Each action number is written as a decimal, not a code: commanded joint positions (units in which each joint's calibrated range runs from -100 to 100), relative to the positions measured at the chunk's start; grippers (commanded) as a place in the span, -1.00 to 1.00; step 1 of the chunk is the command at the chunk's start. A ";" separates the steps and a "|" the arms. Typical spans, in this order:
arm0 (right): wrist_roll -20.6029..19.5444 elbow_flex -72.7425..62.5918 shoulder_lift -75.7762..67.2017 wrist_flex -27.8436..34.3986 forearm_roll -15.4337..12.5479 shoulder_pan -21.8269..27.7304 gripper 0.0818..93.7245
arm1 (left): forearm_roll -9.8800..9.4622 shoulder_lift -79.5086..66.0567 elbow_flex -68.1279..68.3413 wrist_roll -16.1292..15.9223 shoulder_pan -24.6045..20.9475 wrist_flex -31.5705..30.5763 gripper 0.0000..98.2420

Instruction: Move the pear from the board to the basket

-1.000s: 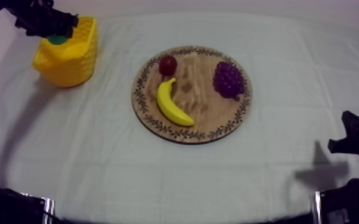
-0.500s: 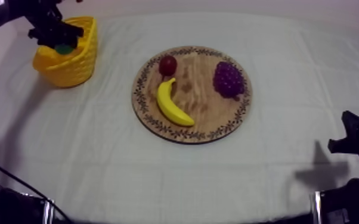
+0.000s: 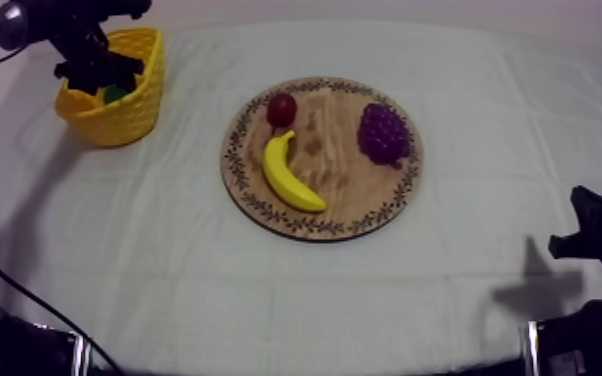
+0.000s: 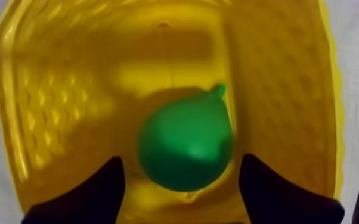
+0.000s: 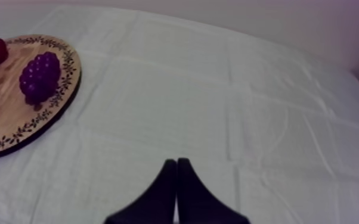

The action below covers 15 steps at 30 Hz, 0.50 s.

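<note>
Left end effector hung wide open over the basket, with the pear lying inside.
Its two black fingers stood apart, one on each side of the pear with a gap showing at either side, and the fruit rested on the basket floor, stem pointing away from them; the task looked all but done. The pear seemed a light, stiff toy with smooth, rounded skin, likely to slip or roll but hardly fragile. Should it need lifting, the surest hold would be across its broad belly, not the narrow stem end. Right end effector lay pinched into a narrow wedge above the tabletop, well apart from the board.
</note>
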 commanded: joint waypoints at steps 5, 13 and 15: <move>0.02 0.04 -0.02 -0.04 0.00 -0.03 -0.99 | -0.08 -3.59 3.38 -0.19 0.21 -1.98 0.26; 0.03 0.04 -0.02 -0.04 0.00 -0.03 -0.99 | -0.25 -19.21 15.40 1.29 0.83 -7.48 -0.78; 0.02 0.04 -0.02 -0.04 0.00 -0.03 -0.99 | -0.37 -24.38 19.39 1.98 1.11 -8.63 -0.86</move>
